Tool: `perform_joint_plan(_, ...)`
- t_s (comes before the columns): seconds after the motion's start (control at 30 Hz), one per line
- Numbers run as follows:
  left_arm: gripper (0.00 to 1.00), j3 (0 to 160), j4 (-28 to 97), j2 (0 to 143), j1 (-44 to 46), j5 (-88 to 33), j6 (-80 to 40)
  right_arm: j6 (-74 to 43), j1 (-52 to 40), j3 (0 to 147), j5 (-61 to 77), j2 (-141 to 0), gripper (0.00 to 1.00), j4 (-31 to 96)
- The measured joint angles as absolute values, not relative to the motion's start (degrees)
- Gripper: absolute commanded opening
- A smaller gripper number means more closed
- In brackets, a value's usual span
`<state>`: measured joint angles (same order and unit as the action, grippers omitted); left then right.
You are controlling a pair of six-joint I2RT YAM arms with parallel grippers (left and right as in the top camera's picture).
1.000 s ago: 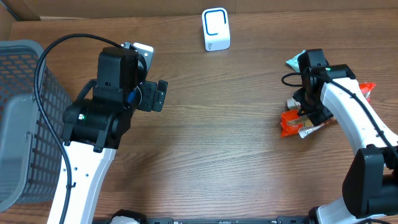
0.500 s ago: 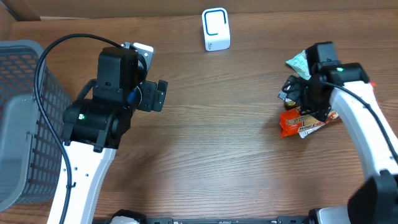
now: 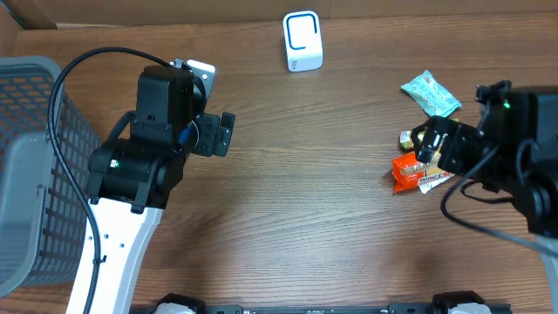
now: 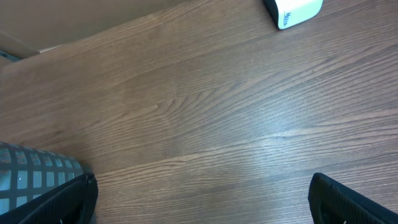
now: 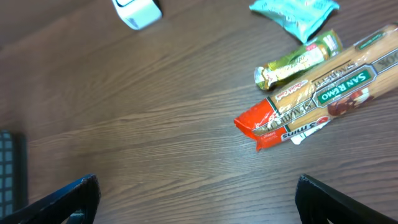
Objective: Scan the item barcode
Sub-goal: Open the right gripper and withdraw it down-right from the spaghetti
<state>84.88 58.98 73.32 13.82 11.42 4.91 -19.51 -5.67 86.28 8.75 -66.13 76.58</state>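
Counted two arms rising from the near edge of the desk (image 3: 296,227), with one hand apiece. Found the left hand (image 3: 214,133) spread wide and empty, hanging over bare wood left of the middle. Found the right hand (image 5: 199,205) likewise spread wide, gripping nothing, hovering beside the packets on the right side of the desk.

Counted three packets, all lying flat on the wood and none held. Nearest, a long orange pasta packet (image 5: 317,99) lying slantwise, with a white tab (image 5: 298,138) poking out from under its near side. Just beside its far side, a small gold-green wrapper (image 5: 298,61); could not tell whether touching. Farther still, a teal sachet (image 3: 430,92), apart from the other two. Could not make out a barcode on any of them.

Counted one grey basket (image 3: 35,166) at the left edge, running out of view, close beside the left arm. Saw a broad stretch of open wood across the middle, between the left hand and the packets, reaching on toward the back.

Counted one white scanner (image 3: 302,41) standing near the far edge, about midway across, well apart from the packets and from both hands. Noted a tan backing (image 3: 174,9) running along the far edge behind it
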Motion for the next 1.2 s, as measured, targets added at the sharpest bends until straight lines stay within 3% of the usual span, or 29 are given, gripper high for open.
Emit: perform_joint_plan(1.2, 1.0, 84.9, 59.0, 73.3, 13.8, 11.4, 4.9, -19.4, -5.7, 86.3, 8.8, -63.1, 1.0, 76.7)
